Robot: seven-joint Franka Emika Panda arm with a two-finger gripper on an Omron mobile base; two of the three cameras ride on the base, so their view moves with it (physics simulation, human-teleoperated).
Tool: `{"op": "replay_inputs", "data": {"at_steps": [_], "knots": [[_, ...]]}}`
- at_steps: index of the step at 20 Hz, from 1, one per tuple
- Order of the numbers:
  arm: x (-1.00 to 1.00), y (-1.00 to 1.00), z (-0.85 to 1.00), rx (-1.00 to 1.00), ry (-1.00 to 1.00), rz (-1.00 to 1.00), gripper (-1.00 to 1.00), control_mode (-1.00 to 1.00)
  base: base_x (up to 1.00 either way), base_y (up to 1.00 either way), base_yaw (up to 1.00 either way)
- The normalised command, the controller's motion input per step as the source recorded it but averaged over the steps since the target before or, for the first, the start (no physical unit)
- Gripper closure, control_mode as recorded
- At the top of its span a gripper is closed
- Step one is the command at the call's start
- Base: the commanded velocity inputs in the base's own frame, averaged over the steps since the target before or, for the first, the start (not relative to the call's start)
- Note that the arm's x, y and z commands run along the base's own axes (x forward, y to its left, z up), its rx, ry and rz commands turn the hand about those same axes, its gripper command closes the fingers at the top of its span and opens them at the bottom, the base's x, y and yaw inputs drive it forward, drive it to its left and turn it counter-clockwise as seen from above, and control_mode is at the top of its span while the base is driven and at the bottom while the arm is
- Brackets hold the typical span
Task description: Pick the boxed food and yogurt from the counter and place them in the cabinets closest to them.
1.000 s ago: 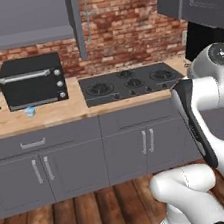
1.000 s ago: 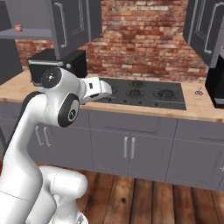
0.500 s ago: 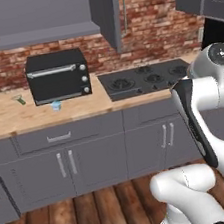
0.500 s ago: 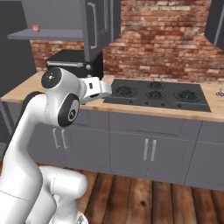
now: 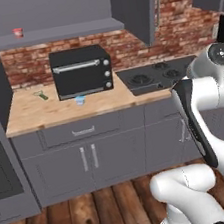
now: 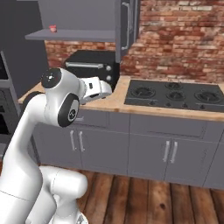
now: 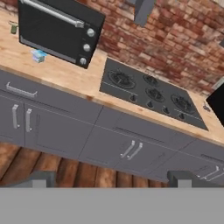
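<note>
Base driven left since before, yogurt [image 5: 80,100] on counter [image 5: 38,113] before toaster oven [image 5: 80,71], end effector [image 7: 109,178] spread apart

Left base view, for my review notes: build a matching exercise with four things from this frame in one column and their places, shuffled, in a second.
Things:
1. yogurt
2. small red item
3. toaster oven
4. stovetop

Places:
A. on the open shelf of the upper cabinets
B. set into the counter, right of the oven
C. on the counter just in front of the oven
D. against the brick wall, on the counter

Pairs: 1-C, 2-A, 3-D, 4-B
</note>
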Motion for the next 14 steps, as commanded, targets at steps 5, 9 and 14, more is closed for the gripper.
{"op": "replay_inputs", "data": {"at_steps": [5, 9, 14], "knots": [[0.0, 0.0, 0.0, 0.0, 0.0, 0.0, -1.0, 1.0, -0.13, 0.63, -0.03], [0.0, 0.0, 0.0, 0.0, 0.0, 0.0, -1.0, 1.0, -0.12, 0.65, -0.03], [0.0, 0.0, 0.0, 0.0, 0.0, 0.0, -1.0, 1.0, -0.1, 0.63, -0.03]]}}
